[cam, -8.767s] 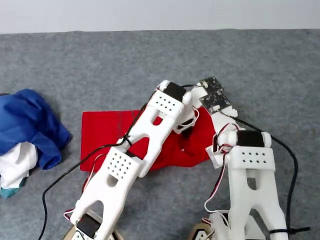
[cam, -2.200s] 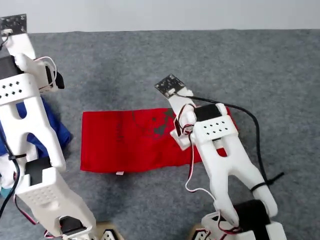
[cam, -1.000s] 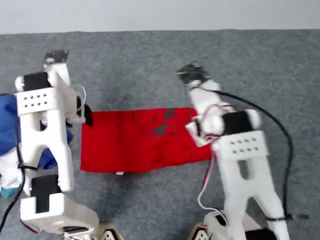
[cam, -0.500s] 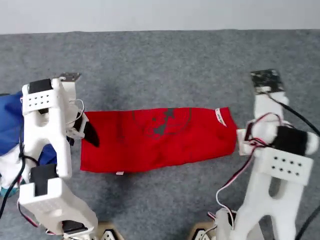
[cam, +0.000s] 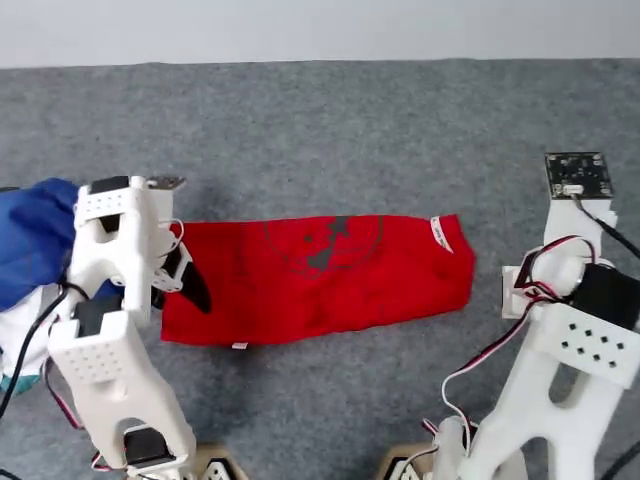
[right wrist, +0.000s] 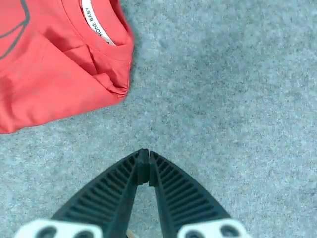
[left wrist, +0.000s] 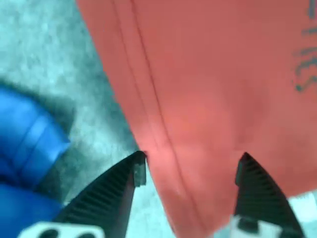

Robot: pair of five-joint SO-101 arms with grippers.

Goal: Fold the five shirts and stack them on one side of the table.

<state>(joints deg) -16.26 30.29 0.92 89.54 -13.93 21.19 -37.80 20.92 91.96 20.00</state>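
Lower left tool [left wrist: 192, 159], spread wide astride hem end of red shirt [cam: 320, 275]; pinch all layers, carry toward collar. Lies as flat strip mid-desk [cam: 400, 130]. Bring right tool [right wrist: 148, 158], clenched empty over bare desk beyond collar, in to pin that end. Mind blue shirt [cam: 35, 240] heaped just beside hem: snag risk

we catch a white neck label [right wrist: 94, 22] with small dark print in the red shirt [right wrist: 44, 74] collar, ahead of the right gripper [right wrist: 144, 166]. out beyond the left gripper [left wrist: 193, 159], a grey graphic [left wrist: 303, 64], unreadable.
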